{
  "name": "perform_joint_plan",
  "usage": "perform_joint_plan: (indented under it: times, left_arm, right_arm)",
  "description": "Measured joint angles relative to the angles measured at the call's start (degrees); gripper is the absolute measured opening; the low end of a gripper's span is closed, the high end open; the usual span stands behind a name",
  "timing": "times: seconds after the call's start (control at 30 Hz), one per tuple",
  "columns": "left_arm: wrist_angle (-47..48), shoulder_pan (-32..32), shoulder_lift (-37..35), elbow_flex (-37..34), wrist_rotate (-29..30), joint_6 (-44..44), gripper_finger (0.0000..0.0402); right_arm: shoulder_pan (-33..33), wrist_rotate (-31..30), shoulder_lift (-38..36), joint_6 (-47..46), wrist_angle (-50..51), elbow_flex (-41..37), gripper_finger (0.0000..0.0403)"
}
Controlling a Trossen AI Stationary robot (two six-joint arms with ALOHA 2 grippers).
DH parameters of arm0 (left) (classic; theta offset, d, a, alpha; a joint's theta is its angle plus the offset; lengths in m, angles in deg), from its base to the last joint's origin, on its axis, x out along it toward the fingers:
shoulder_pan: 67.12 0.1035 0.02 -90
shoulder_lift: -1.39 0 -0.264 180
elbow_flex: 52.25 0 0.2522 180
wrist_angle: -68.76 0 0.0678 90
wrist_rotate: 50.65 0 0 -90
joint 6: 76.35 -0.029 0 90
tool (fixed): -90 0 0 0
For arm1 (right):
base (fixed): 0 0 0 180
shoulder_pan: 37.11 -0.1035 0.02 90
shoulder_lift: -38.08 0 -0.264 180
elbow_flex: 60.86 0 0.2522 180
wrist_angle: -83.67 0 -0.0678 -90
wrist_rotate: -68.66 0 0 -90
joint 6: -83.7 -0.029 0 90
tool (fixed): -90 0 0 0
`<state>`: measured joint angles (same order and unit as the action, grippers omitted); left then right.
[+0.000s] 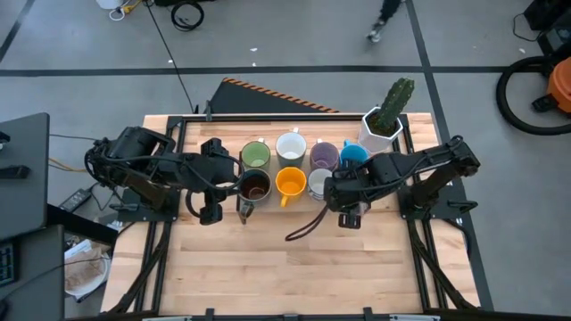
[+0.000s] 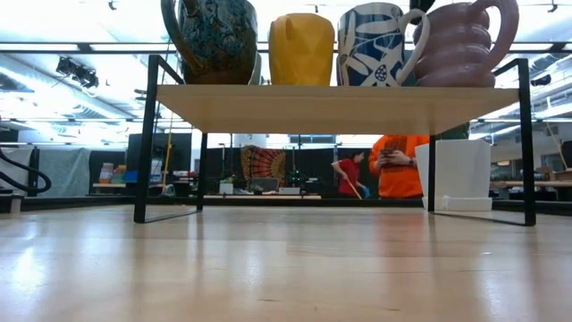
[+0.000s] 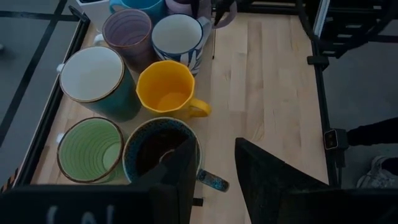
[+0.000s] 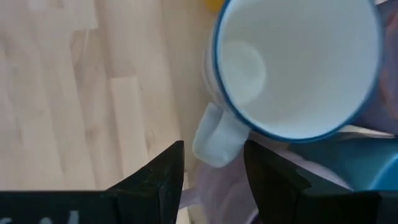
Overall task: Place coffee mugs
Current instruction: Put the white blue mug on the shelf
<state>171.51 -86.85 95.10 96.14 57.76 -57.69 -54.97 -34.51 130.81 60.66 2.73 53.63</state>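
**Mug placement on the shelf: no mug in hand; grip on the white mug judged next.**

The bench (image 1: 294, 267) carries a raised shelf (image 2: 335, 107) on which the mugs (image 1: 290, 165) stand in two close rows beside the planter (image 1: 382, 125). The left pincer (image 3: 214, 171) hovers above the dark mug (image 3: 158, 149), the gap narrow; it holds nothing. The right pincer (image 4: 211, 165) hovers above the white mug (image 4: 298, 68), part open, its handle (image 4: 214, 140) just beyond the fingertips; it grips nothing. The next move probably requires the right pincer to close on the white mug.
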Motion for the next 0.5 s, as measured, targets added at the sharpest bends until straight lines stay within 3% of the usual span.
perform_joint_plan:
  times: [0.5]
  left_arm:
    - [0.0,0.0,0.0,0.0,0.0,-0.4,0.0117]
  right_arm:
    - [-0.5,7.1,0.0,-1.4,-7.9,-0.1,0.0168]
